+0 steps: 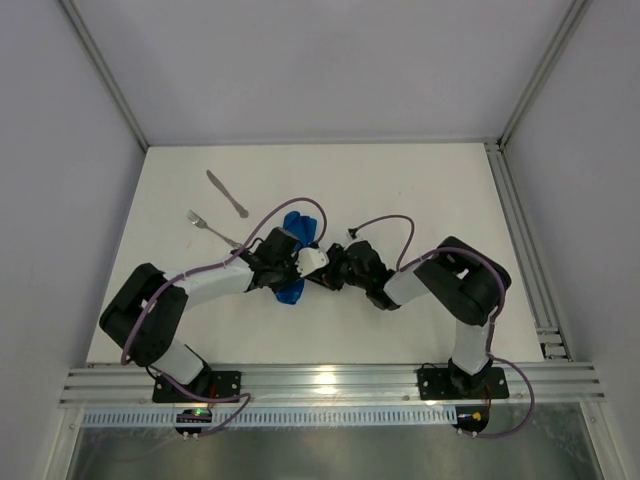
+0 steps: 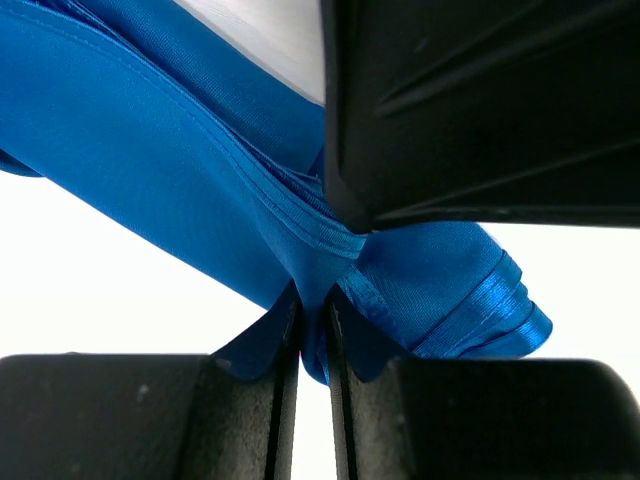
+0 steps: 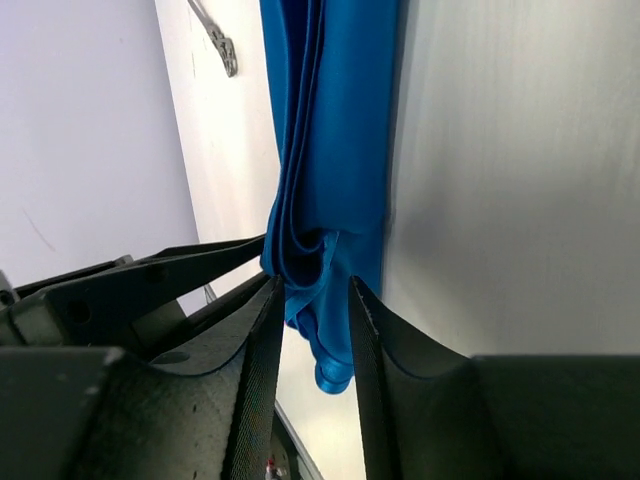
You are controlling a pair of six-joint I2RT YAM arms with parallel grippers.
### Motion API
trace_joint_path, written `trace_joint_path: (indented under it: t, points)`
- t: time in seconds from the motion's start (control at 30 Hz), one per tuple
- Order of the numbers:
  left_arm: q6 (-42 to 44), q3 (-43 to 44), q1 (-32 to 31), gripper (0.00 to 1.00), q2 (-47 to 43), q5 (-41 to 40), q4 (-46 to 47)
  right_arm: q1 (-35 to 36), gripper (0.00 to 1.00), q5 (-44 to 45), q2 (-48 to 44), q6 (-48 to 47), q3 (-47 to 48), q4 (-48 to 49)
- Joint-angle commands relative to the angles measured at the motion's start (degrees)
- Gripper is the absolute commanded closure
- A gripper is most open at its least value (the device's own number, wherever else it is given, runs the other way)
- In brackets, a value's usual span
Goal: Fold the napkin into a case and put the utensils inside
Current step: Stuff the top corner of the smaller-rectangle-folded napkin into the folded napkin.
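Bright blue shiny cloth napkin [image 1: 300, 229] is lying bunched mid-tabletop [image 1: 420, 190], with both wrists covering most of it in the top view, so the fold shape is unreadable. Left gripper [image 2: 313, 312] is pinching a napkin fold, jaws almost pressed together on the cloth. Right gripper [image 3: 313, 286] is straddling a folded edge, jaws partly spread, cloth hanging loose between them. Big black housing [image 2: 480, 100] is blocking the left wrist view's upper right. Slim silver metal knife [image 1: 228, 193] and slim silver metal fork [image 1: 210, 226] are lying up-left, apart from the napkin. Silver utensil tip [image 3: 222, 50] is getting cut off at the right wrist view's top; cannot tell which one.
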Motion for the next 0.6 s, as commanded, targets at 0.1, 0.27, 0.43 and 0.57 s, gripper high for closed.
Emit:
trace_joint_path:
  t: [0.1, 0.27, 0.43, 0.57]
  points:
    - [-0.1, -0.9, -0.3, 0.83, 1.1, 1.0, 0.1, 0.1, 0.64, -0.8, 5.6, 2.8, 3.9, 10.2]
    - [0.1, -0.9, -0.3, 0.83, 1.2, 1.1, -0.1, 0.3, 0.64, -0.3, 5.5, 2.7, 1.8, 12.8]
    - [-0.3, -0.9, -0.3, 0.83, 1.6, 1.4, 0.2, 0.4, 0.64, -0.4, 4.1, 1.4, 1.0, 13.2]
    - [-0.5, -0.7, -0.3, 0.83, 1.4, 1.7, 0.2, 0.8, 0.64, -0.5, 4.2, 0.2, 3.4, 9.3]
